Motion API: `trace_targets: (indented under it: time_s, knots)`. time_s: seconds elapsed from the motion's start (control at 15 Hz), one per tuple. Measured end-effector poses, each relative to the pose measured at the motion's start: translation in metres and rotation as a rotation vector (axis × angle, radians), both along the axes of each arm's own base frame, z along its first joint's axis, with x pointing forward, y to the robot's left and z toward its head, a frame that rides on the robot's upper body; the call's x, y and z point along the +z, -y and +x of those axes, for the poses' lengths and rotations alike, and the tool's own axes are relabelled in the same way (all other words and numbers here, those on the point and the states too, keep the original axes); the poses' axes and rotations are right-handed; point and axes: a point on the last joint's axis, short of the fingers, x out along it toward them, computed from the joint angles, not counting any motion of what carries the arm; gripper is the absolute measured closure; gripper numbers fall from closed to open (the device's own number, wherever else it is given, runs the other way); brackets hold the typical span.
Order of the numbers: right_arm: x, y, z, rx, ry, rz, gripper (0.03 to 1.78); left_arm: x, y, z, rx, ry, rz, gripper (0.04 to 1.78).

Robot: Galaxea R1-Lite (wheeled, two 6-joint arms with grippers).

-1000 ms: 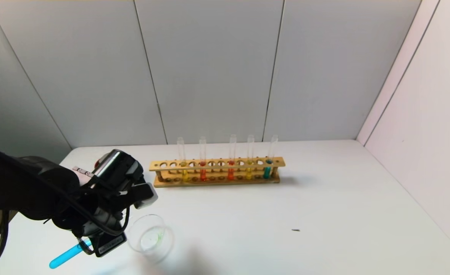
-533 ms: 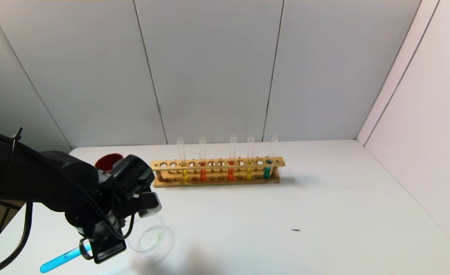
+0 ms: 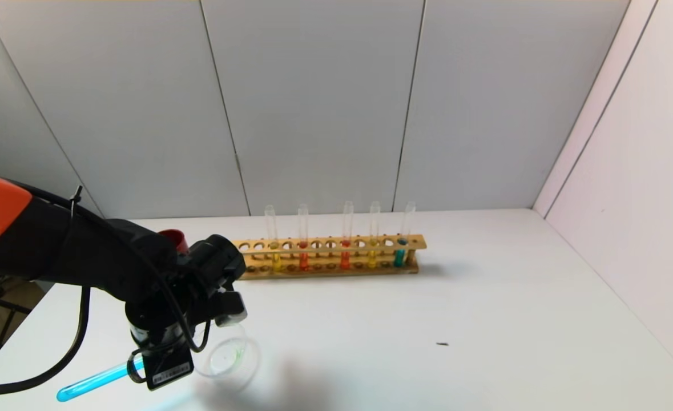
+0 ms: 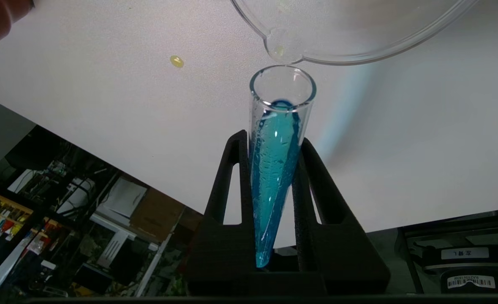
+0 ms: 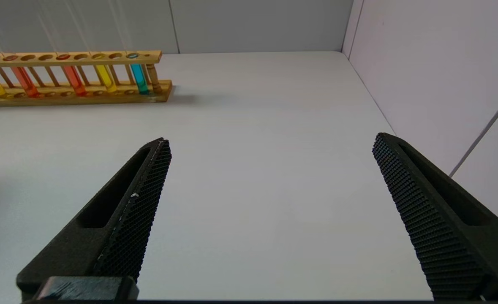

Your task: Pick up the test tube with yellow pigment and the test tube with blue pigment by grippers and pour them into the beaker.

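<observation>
Left wrist view: my left gripper (image 4: 274,185) pinches the test tube with blue pigment (image 4: 274,169), its mouth right at the beaker (image 4: 350,38) lip.

I'm clamped on the tube's middle, both black fingers (image 4: 227,202) pressed flat against the glass, and I judge that's the right place: thin, slick, brittle, light, so a firm but gentle squeeze, no twisting. In the head view the tube (image 3: 93,381) lies tilted, closed end out past my gripper (image 3: 162,365), beaker (image 3: 228,357) just beside me. Compared with a second ago, my left gripper has turned a little, the tube lies flatter, and the red cup (image 3: 173,237) now peeks out behind. My right gripper (image 5: 270,211) sits parked, fingers spread wide, well apart from the wooden rack (image 5: 75,90) and the test tube with yellow pigment (image 5: 105,78) in it.
</observation>
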Motion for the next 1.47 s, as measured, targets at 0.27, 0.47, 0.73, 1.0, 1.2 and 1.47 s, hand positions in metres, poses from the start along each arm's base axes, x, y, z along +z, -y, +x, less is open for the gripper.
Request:
trace_targets:
  time_s: [0.27,0.47,0.73,1.0,1.2,1.47]
  knots:
    - [0.0,0.0,0.0,0.0,0.0,0.0,0.07,0.001,0.002,0.001,-0.01,-0.063,0.034,1.51]
    - [0.0,0.0,0.0,0.0,0.0,0.0,0.07,0.002,0.005,0.003,-0.02,-0.078,0.064,1.51]
    - [0.0,0.0,0.0,0.0,0.0,0.0,0.07,0.004,0.011,0.003,-0.037,-0.09,0.076,1.51]
    - [0.0,0.0,0.0,0.0,0.0,0.0,0.07,0.008,0.016,0.007,-0.042,-0.113,0.092,1.51]
    - [0.0,0.0,0.0,0.0,0.0,0.0,0.07,0.006,0.022,0.011,-0.051,-0.115,0.13,1.51]
    - [0.0,0.0,0.0,0.0,0.0,0.0,0.07,0.004,0.024,0.012,-0.058,-0.133,0.166,1.51]
